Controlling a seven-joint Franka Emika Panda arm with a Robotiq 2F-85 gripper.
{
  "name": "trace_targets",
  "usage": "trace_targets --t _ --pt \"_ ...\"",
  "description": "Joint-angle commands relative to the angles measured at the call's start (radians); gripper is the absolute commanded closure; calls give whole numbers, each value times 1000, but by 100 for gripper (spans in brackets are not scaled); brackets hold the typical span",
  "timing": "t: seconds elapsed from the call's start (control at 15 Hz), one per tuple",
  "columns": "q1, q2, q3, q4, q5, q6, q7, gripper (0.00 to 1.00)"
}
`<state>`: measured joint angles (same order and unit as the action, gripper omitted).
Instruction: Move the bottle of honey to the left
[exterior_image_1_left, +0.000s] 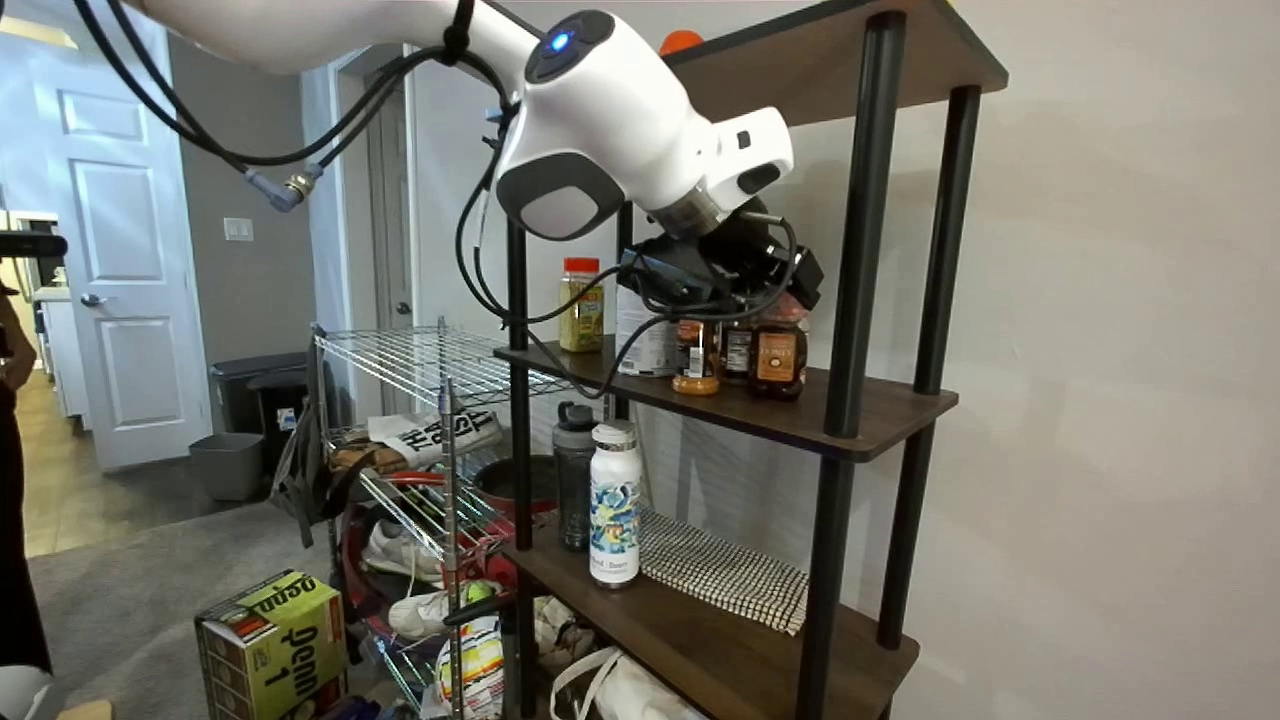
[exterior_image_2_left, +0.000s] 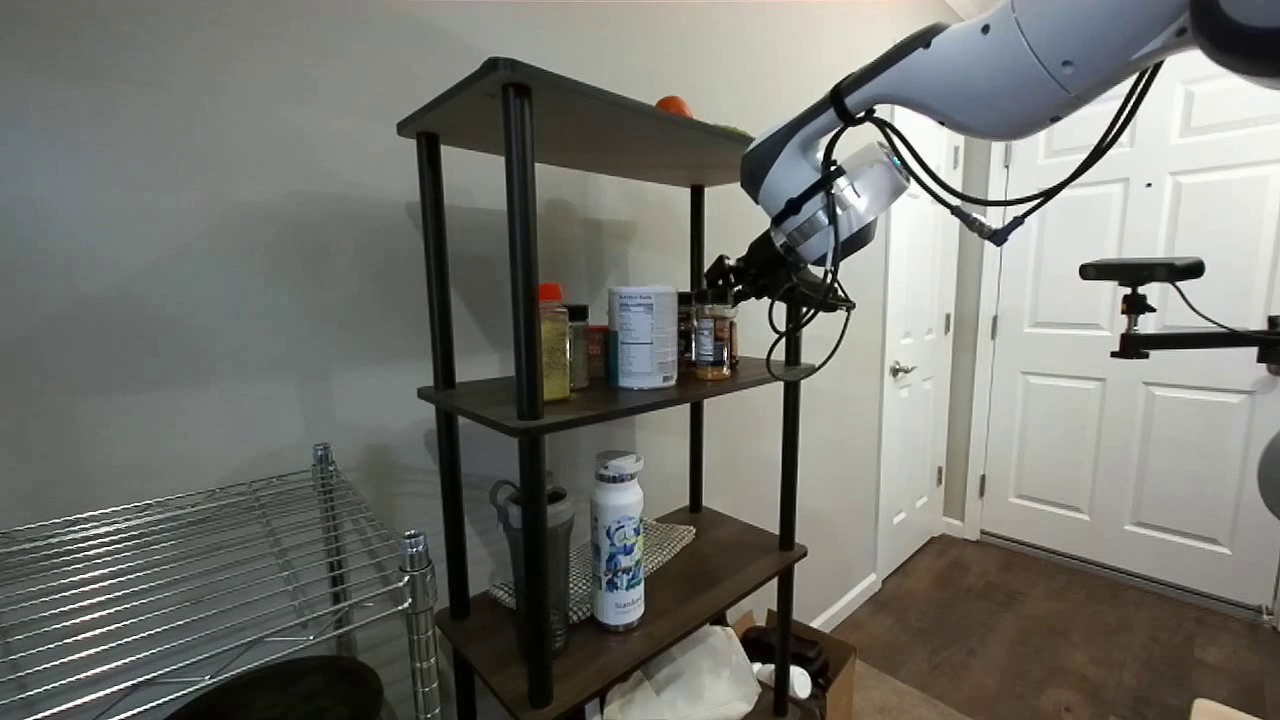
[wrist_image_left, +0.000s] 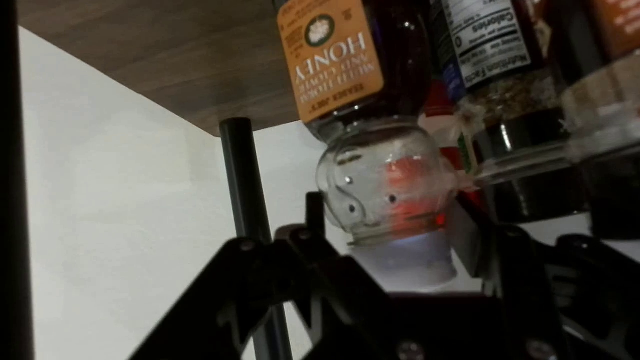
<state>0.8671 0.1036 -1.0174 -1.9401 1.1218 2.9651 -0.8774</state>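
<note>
The bottle of honey (exterior_image_1_left: 778, 362) stands upright on the middle shelf (exterior_image_1_left: 880, 395), toward the end nearest the dark front post. Its amber-dark body carries an orange label; above that are a clear, bear-shaped head and a pale cap (wrist_image_left: 407, 262). Inverted in the wrist view, the bottle of honey (wrist_image_left: 350, 60) has its head between the fingers of my gripper (wrist_image_left: 389, 210). One finger pad (wrist_image_left: 467, 235) lies against one side, and the opposite fingertip (wrist_image_left: 315, 212) meets the other side. In an exterior view, my gripper (exterior_image_2_left: 725, 280) reaches in behind a spice jar that largely hides the bottle.
Right beside the bottle are a spice jar (exterior_image_1_left: 697, 355) and a black-lidded jar (wrist_image_left: 530, 170). Farther along stand a white canister (exterior_image_2_left: 643, 337) and a red-capped bottle (exterior_image_1_left: 581, 310). Shelf posts (exterior_image_1_left: 862, 240) and the top shelf (exterior_image_1_left: 800, 75) frame the arm. A cable loop (exterior_image_1_left: 640, 350) hangs by the shelf edge.
</note>
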Motion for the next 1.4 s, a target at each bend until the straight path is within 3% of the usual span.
trace_targets --t 0.0,0.07,0.27,0.4,0.93,1.07,1.13,1.2,1.27,1.33 --pt "-43 52 8 38 64 -13 -54 66" --pt "-53 58 6 45 62 -14 -51 73" --pt "-76 64 2 54 50 -14 -42 76" --pt "-82 51 -3 53 31 -13 -35 83" --pt "-63 8 -23 25 -34 -12 -16 83" --pt "-43 -33 -40 -4 -101 -34 -10 83" --pt "-214 -130 161 -45 -246 -4 41 83" --pt "-251 -157 197 -65 -308 -14 57 83" --pt "-129 -162 63 -87 -295 -46 31 83" --pt "-162 -194 95 -109 -337 -53 47 83"
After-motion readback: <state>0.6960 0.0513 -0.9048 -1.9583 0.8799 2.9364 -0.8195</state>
